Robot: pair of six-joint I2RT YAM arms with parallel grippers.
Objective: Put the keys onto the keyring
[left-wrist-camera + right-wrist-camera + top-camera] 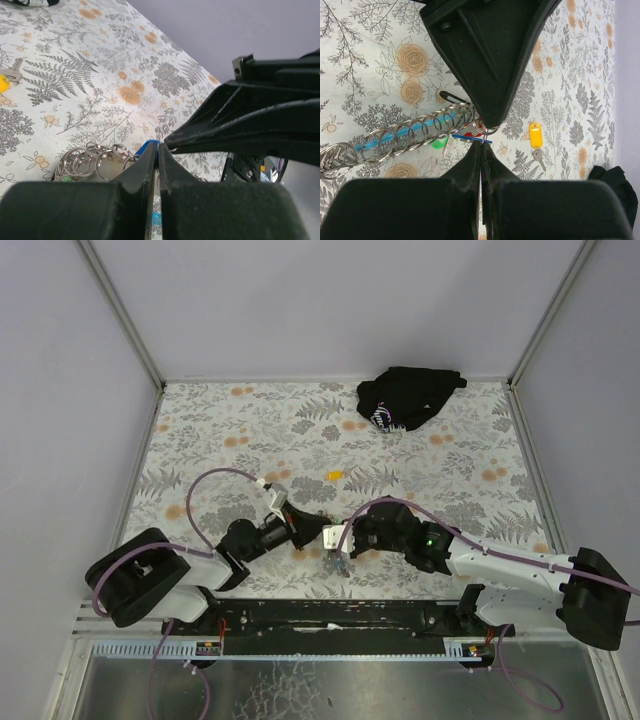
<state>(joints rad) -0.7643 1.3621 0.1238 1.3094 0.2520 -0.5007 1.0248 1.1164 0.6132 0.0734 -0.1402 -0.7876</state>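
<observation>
My left gripper (158, 149) and right gripper (481, 146) are pinching fully shut, tip to tip; on what, I cannot tell. The silvery keys with bright blue plastic tag (470, 138) are lying at my tips, the thin light-blue-strapped metal keyring (415, 131) beside. One pinch should be steadying that ring.
</observation>
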